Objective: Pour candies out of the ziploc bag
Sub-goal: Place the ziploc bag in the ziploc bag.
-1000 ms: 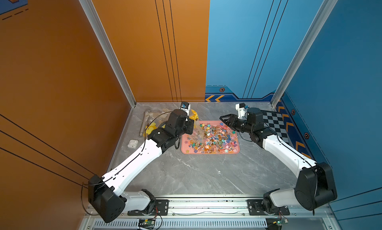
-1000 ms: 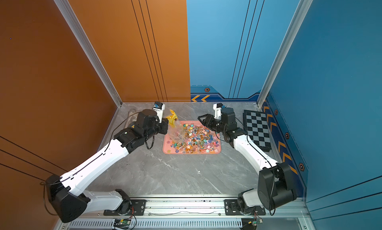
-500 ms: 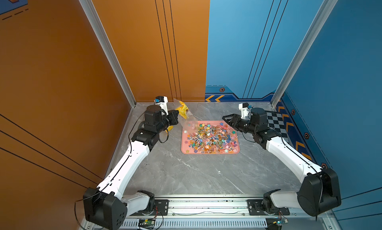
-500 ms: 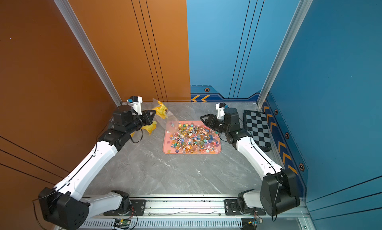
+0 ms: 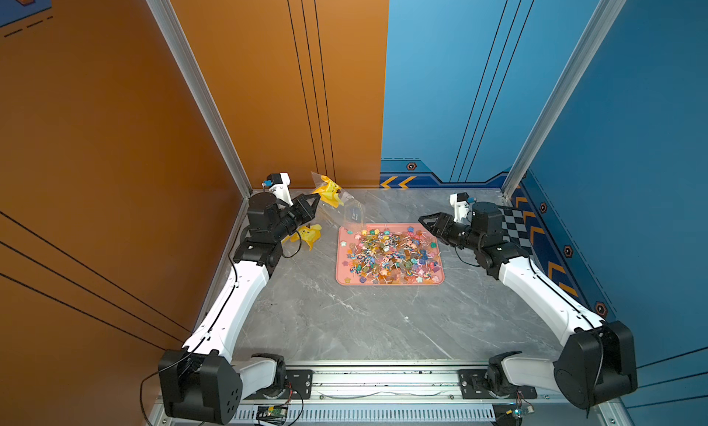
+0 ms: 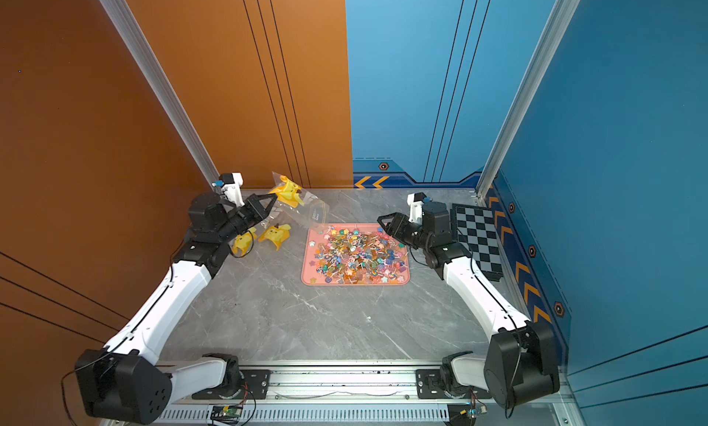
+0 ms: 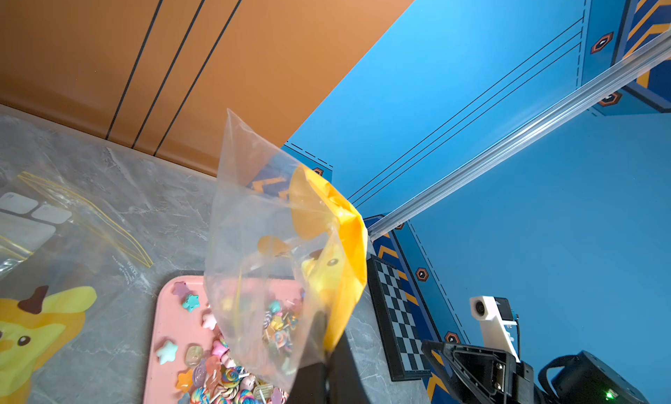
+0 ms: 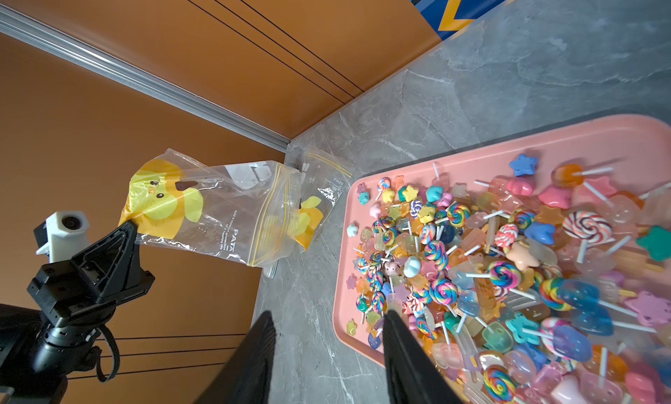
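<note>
Both arms reach away from the near edge over the grey marble tabletop (image 5: 344,328). Past the middle lies a pink tray (image 5: 387,283), and the candies (image 5: 390,253) are heaped on it, thickest through the centre and thinner toward its left edge. They are small and glossy: rainbow swirl lollipops on thin white sticks, stars in blue, pink, teal and yellow, and translucent orange, blue and pink pieces shaped like ice lollies.

The right gripper (image 8: 328,314) hovers at the tray's far right corner with its jaws parted and nothing between them.

Left of the tray, the left gripper (image 5: 315,202) has its jaws pinched on one corner of the ziploc bag (image 8: 225,213), which it holds above the tabletop. The bag is clear plastic with a yellow cartoon print and a yellow zip line. It slopes down to the right, with its lower end just by the tray's far left corner.

A second bag (image 5: 308,234) with the same yellow print lies flat on the tabletop beneath that gripper. Against the right wall sits a black-and-white checkerboard (image 6: 477,236).
</note>
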